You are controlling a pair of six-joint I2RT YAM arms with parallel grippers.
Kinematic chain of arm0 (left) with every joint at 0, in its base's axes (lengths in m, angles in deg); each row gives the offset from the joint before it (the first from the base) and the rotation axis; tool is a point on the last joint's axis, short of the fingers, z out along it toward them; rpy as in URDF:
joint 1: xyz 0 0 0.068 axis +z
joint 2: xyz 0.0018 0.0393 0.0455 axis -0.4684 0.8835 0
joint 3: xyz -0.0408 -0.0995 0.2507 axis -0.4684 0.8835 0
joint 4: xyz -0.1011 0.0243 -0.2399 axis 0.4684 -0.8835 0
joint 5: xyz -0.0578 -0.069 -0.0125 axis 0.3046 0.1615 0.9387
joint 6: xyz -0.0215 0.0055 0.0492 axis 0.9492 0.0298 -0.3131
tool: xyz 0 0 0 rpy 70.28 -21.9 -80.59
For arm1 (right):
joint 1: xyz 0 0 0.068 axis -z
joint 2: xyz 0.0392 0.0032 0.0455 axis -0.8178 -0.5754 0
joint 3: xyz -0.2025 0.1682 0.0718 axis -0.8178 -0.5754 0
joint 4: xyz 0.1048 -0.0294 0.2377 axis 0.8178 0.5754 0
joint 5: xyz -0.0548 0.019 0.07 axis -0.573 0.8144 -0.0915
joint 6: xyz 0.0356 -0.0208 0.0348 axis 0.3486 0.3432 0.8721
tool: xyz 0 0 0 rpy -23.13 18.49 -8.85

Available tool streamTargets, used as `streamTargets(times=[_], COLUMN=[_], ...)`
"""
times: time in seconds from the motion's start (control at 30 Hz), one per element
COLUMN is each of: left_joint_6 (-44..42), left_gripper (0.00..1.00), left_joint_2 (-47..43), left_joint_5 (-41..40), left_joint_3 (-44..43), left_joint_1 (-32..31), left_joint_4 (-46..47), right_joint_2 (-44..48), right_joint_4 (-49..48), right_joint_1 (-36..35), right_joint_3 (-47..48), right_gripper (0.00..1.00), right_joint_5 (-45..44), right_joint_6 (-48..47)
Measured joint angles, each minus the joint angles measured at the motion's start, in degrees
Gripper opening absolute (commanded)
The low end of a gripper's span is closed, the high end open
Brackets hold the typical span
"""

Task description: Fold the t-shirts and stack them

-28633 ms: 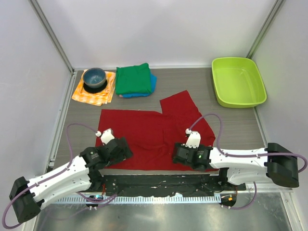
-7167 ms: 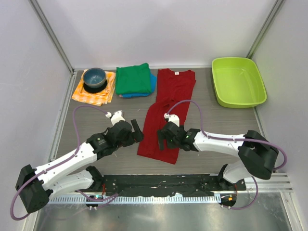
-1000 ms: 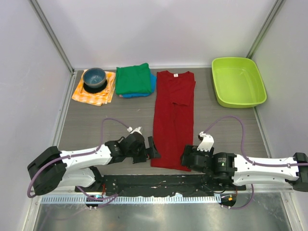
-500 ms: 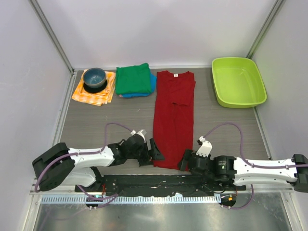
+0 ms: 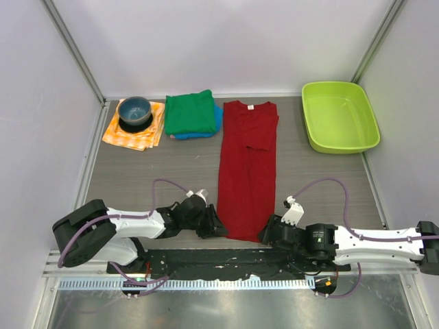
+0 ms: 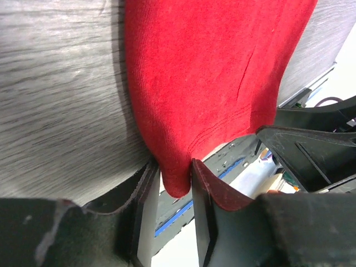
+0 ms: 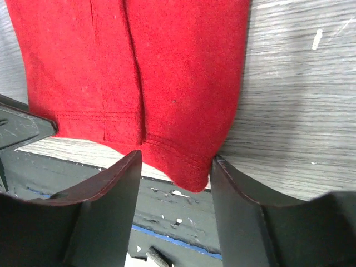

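The dark red t-shirt (image 5: pixel 247 164) lies as a long narrow strip down the middle of the table, collar at the far end. My left gripper (image 5: pixel 218 229) is at its near left hem corner. In the left wrist view that gripper (image 6: pixel 173 167) is closing on the corner of the red cloth (image 6: pixel 206 72). My right gripper (image 5: pixel 265 235) is at the near right hem corner. There the right gripper (image 7: pixel 175 161) stands open, its jaws astride the red hem (image 7: pixel 167 111) with a gap on one side. A folded green t-shirt (image 5: pixel 190 112) rests on a blue one (image 5: pixel 218 118) at the back.
A blue bowl (image 5: pixel 134 111) sits on an orange-and-white checked cloth (image 5: pixel 130 136) at the back left. A lime green bin (image 5: pixel 339 116) stands at the back right. The dark base rail (image 5: pixel 219 259) runs just beyond the table's near edge.
Both grippers have slid in to the red shirt's near hem corners and narrowed their jaws. The left has nearly closed on its corner; the right has partly closed.
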Motion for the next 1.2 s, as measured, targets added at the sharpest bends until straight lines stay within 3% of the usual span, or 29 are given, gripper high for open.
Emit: streamTargets(times=[0.1, 0.13, 0.17, 0.27, 0.33, 0.57, 0.93, 1.07, 1.2], left_joint_6=[-0.13, -0.11, -0.13, -0.24, -0.42, -1.07, 0.42, -2.05, -6.69], left_gripper=[0.14, 0.0, 0.0, 0.0, 0.0, 0.0, 0.0, 0.0, 0.0], left_joint_2=[1.51, 2.21, 2.82, 3.87, 4.5, 4.22, -11.43, -15.47, -17.22], left_joint_5=[0.39, 0.48, 0.63, 1.11, 1.49, 1.18, -13.29, -18.4, -20.87], left_joint_3=[0.02, 0.07, 0.07, 0.0, -0.11, -0.35, -1.14, -7.65, -15.96], left_joint_1=[-0.04, -0.07, -0.09, -0.13, -0.13, -0.72, -15.1, -15.89, -12.17], left_joint_4=[1.62, 2.08, 2.73, 4.46, 5.31, 4.96, -12.9, -23.39, -27.96], right_joint_2=[-1.49, -1.99, -2.34, -3.67, -4.33, -9.07, -28.28, -32.11, -27.76], right_joint_4=[-0.81, -1.03, -1.22, -1.05, -0.59, 1.44, 8.22, 12.26, 15.37], right_joint_1=[-0.04, -0.04, -0.04, -0.04, -0.09, -1.36, -20.15, -21.68, -19.63], right_joint_3=[-0.17, -0.15, -0.11, 0.11, 0.11, 2.75, 19.43, 27.76, 29.77], right_gripper=[0.48, 0.46, 0.44, 0.27, 0.03, 0.01, 0.01, 0.01, 0.01], right_joint_5=[-0.57, -0.83, -1.16, -2.05, -2.62, -4.44, -12.0, -17.73, -23.15], right_joint_6=[0.37, 0.35, 0.24, -0.02, -0.24, -1.46, 1.22, 1.81, 1.07])
